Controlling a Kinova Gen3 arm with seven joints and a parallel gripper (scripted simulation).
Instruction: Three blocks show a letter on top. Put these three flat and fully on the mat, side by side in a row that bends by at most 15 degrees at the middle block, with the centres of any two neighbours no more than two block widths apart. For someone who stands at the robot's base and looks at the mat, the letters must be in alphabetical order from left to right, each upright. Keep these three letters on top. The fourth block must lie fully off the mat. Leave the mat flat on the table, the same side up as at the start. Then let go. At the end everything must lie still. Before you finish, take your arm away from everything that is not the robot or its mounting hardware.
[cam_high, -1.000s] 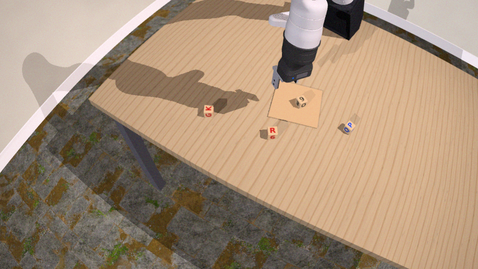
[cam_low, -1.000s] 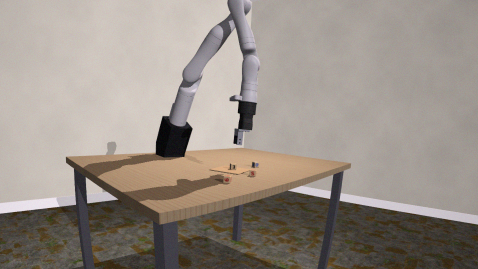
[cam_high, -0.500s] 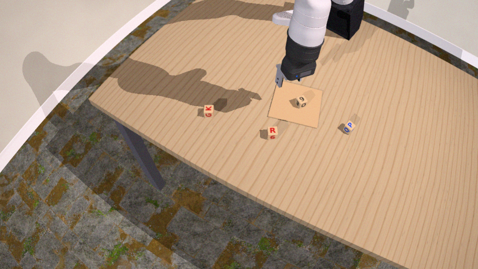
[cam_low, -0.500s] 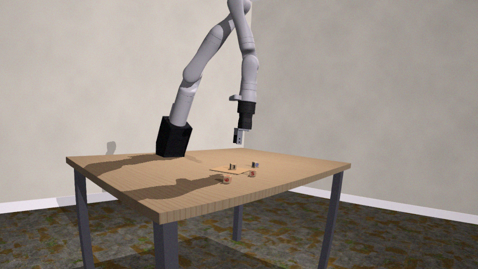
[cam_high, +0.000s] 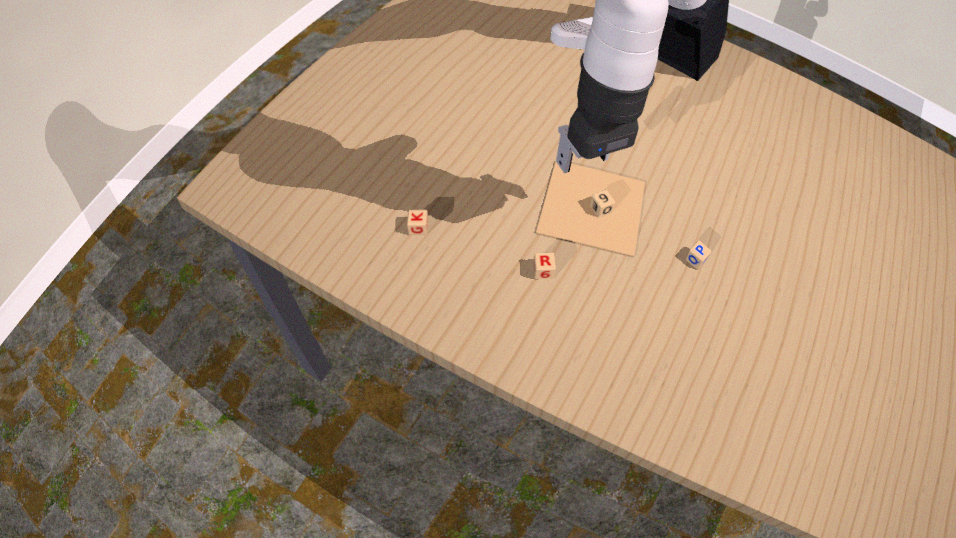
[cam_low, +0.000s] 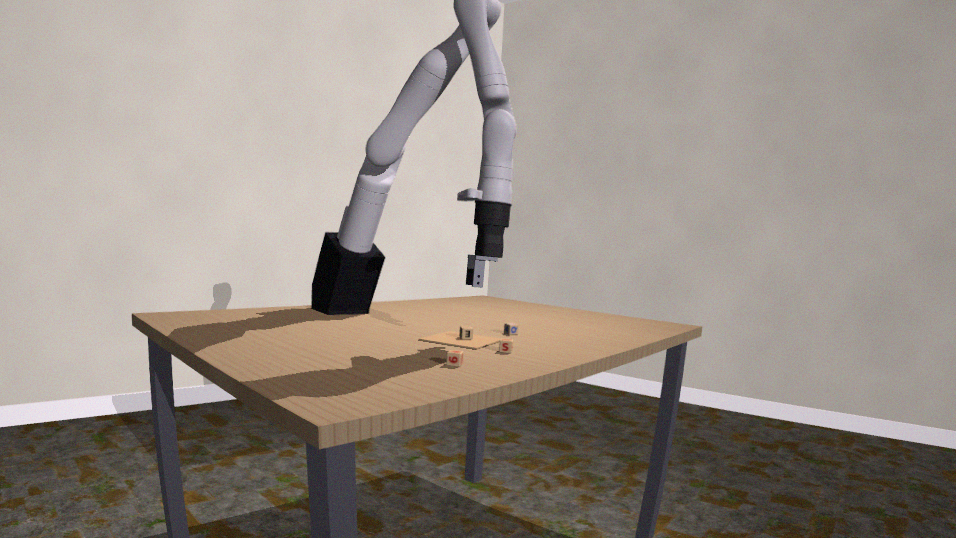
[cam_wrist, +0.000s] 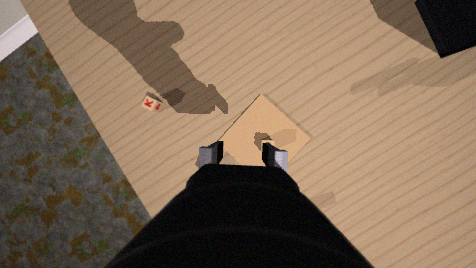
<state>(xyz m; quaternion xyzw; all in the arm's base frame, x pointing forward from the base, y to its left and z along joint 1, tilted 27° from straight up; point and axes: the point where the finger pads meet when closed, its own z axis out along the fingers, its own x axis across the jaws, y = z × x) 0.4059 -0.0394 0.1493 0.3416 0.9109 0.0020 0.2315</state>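
Note:
My gripper (cam_high: 584, 162) (cam_low: 474, 285) (cam_wrist: 242, 150) is open and empty, high above the mat (cam_high: 561, 220) (cam_low: 441, 339) (cam_wrist: 260, 110). The mat lies flat. A block with a black 9 on top (cam_high: 603, 202) (cam_low: 465, 332) (cam_wrist: 267, 143) stands on it, mostly hidden by a finger in the wrist view. Off the mat stand the red K block (cam_high: 417, 221) (cam_low: 454, 358) (cam_wrist: 151, 102), the red R block (cam_high: 544, 264) (cam_low: 505, 346) and the blue P block (cam_high: 698, 254) (cam_low: 510, 329). In the top view, K lies sideways, R reads upright and P is turned somewhat.
The robot's black base (cam_high: 695, 40) (cam_low: 347, 274) stands on the wooden table (cam_high: 802, 267) (cam_low: 267, 347) behind the mat. The K block is nearest the table's edge. The arm's shadow falls beside the K block. My gripper's body hides the lower middle of the wrist view.

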